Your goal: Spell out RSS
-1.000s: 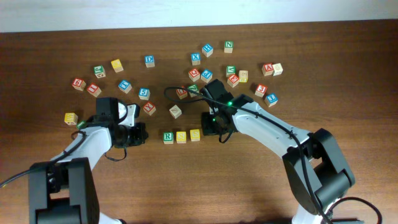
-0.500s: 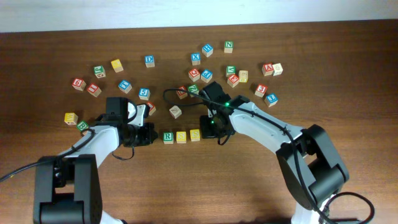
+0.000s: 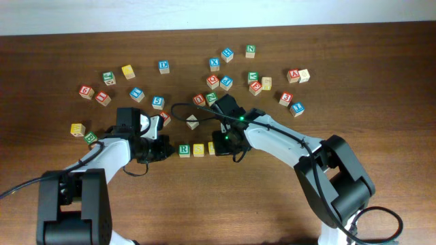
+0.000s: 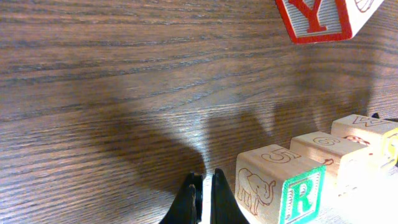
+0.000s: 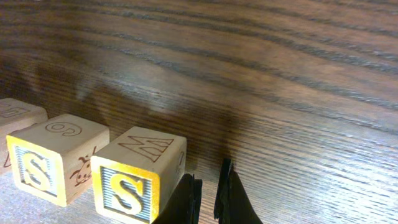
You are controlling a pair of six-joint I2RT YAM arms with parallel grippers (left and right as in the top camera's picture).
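R cube [image 3: 183, 149] and two S cubes [image 3: 198, 149] in one row

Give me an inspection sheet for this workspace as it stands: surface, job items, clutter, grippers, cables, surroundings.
Surface: dark wooden table.
Job's things: R cube, middle S cube and end S cube sit in one row reading RSS.
Clutter: loose letter cubes scattered farther back.
Grippers: left gripper beside the R cube, right gripper beside the end S cube; both about shut, empty.
Cables: black cable loops off the right arm.
Surroundings: pale strip beyond the table's far edge.
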